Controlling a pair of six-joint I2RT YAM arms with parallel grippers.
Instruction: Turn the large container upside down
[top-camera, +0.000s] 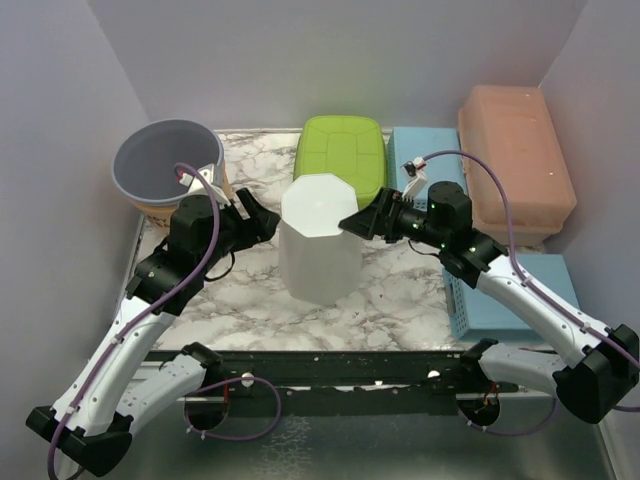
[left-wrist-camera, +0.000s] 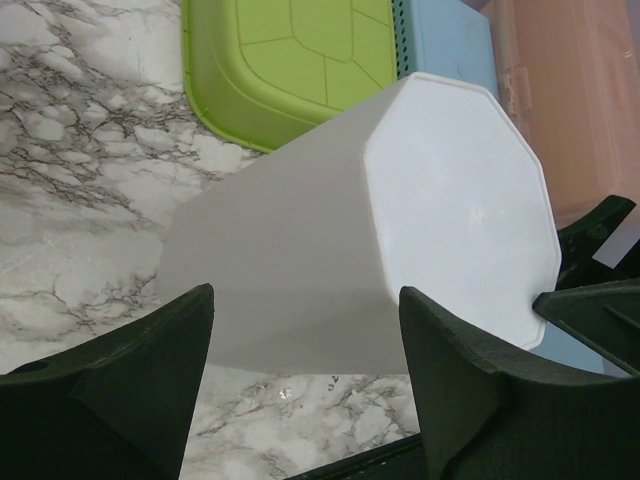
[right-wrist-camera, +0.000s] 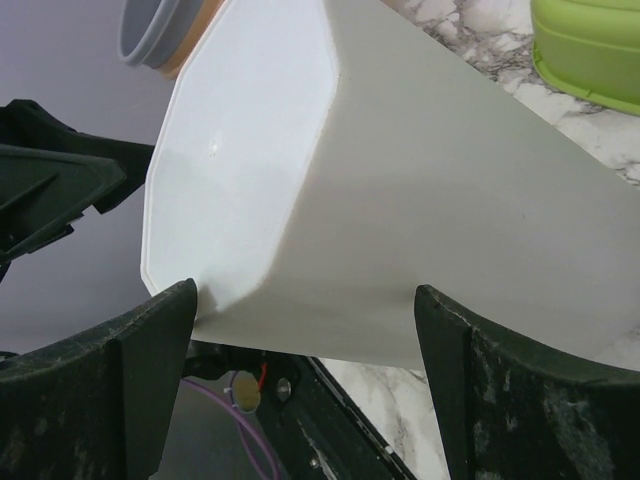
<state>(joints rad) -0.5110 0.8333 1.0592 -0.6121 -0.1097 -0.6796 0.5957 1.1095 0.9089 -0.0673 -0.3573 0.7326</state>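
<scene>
The large container (top-camera: 320, 240) was seen base-up on the table (top-camera: 400, 300), flanked by the left gripper (top-camera: 265, 222) and right gripper (top-camera: 352, 222), both spread apart, gripping nothing. The flip was judged done; a clean retreat was called for

Robotics laboratory booth: plain walls (top-camera: 330, 60) enclose a marble-patterned table (top-camera: 400, 300); left arm (top-camera: 115, 355) and right arm (top-camera: 530, 300) are bolted to its rail (top-camera: 330, 368).
</scene>
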